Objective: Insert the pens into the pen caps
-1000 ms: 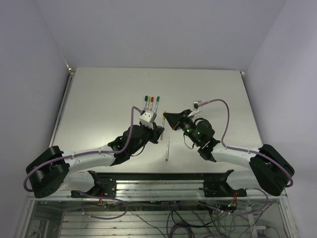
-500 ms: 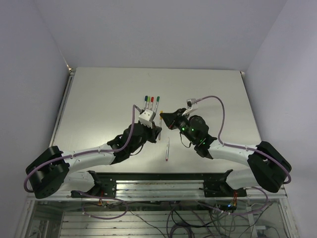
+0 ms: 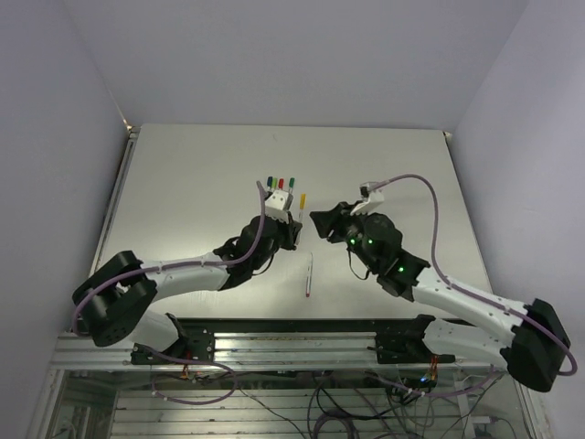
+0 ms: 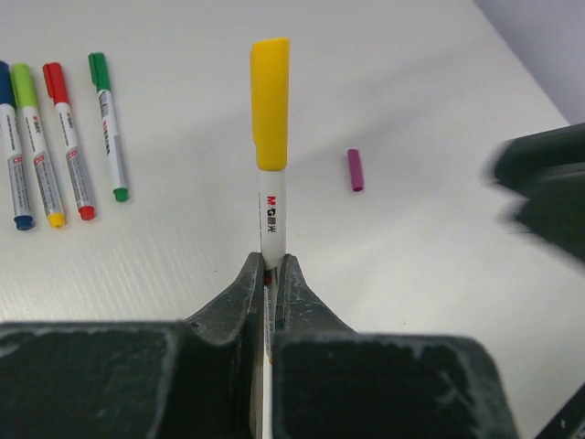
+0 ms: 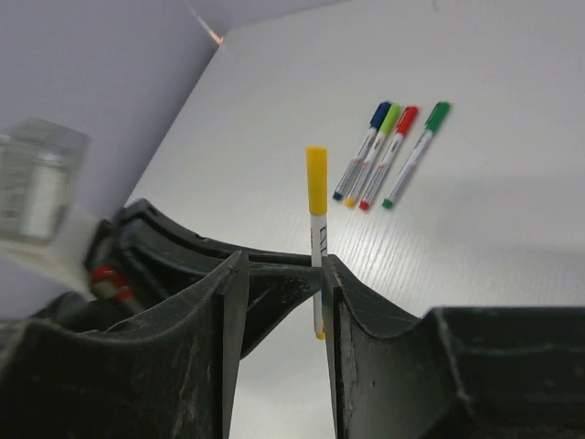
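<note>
Left gripper (image 4: 271, 267) is clenched tight on the slim white-grey marker pen (image 4: 271, 215). It pinches the lower barrel, and the pen stands crosswise to the fingers with the stubby yellow plastic cap (image 4: 271, 101) seated on its far end. Right gripper (image 5: 281, 274) sits just across from it, fingers (image 5: 228, 311) parted and grasping nothing. The capped pen shows in the gap between them, close by one finger, though I can't tell whether it touches.

Out on the pale grey table (image 3: 183, 183), beyond both grippers, a row of four capped marker pens (image 4: 71, 151) lies side by side, with blue, lime-green, red and green caps. A small loose purple plastic cap (image 4: 355, 170) lies on its own, off toward the right arm's side. Nearer the arm bases, one more thin white pen (image 3: 310, 274) lies alone between the two arms.
</note>
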`<state>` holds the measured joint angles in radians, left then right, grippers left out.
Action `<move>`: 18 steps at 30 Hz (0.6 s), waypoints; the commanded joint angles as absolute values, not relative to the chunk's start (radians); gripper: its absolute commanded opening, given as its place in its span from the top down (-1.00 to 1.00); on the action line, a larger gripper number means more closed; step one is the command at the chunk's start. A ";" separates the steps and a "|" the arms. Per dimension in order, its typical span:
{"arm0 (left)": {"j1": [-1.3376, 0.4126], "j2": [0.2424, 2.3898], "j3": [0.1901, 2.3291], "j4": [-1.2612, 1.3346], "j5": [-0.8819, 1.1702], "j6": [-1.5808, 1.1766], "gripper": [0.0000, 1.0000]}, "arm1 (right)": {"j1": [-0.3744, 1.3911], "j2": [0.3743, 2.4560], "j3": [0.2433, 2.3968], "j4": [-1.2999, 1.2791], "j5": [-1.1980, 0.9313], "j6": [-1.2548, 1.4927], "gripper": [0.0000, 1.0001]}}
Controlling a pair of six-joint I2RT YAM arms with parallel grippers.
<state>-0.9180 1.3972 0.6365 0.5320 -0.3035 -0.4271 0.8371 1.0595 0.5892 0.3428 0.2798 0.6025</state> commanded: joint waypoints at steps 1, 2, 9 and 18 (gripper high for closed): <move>-0.889 1.459 0.701 0.549 -0.314 -0.448 0.86 | 0.840 0.945 0.573 0.201 0.406 0.603 0.25; -0.882 1.475 0.715 0.539 -0.320 -0.447 0.86 | 0.840 0.930 0.565 0.182 0.425 0.612 0.24; -0.824 1.623 0.874 0.420 -0.359 -0.396 0.86 | 0.838 0.845 0.541 0.018 0.578 0.682 0.21; -0.757 1.958 1.264 0.091 -0.360 -0.352 0.86 | 0.838 0.860 0.562 -0.052 0.613 0.716 0.21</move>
<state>-0.7731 1.8671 1.1484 0.2665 -0.3374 -0.3962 0.8371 0.8619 0.5503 -0.0063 0.5629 0.6891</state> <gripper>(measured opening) 0.103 0.393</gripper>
